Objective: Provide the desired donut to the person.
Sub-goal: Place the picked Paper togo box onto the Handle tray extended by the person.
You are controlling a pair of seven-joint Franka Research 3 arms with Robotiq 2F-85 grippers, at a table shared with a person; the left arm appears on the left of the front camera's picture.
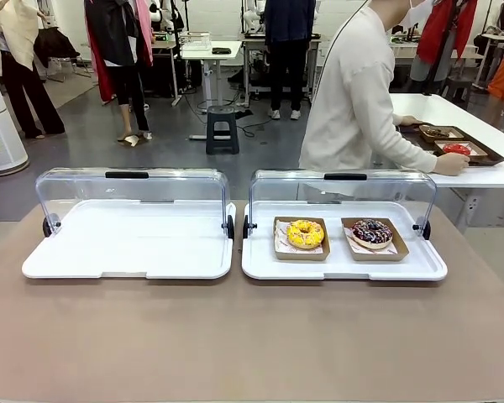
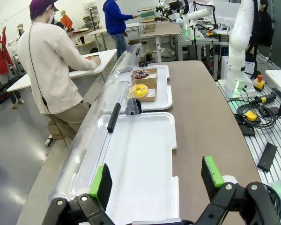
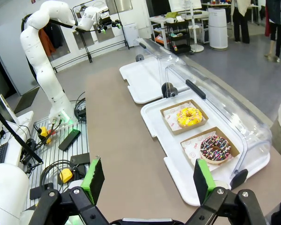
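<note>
Yellow donut (image 1: 306, 233) and chocolate donut (image 1: 372, 231) sit boxed on right tray (image 1: 344, 267)

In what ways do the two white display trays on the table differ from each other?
The left tray holds nothing, while the right tray holds two donuts in brown paper boxes: a yellow donut and a chocolate donut with sprinkles. The person stands behind the right tray, turned towards a side table, not behind the left tray. Both trays are white, stand side by side, and have clear lids with black handles swung open to the far side.
</note>
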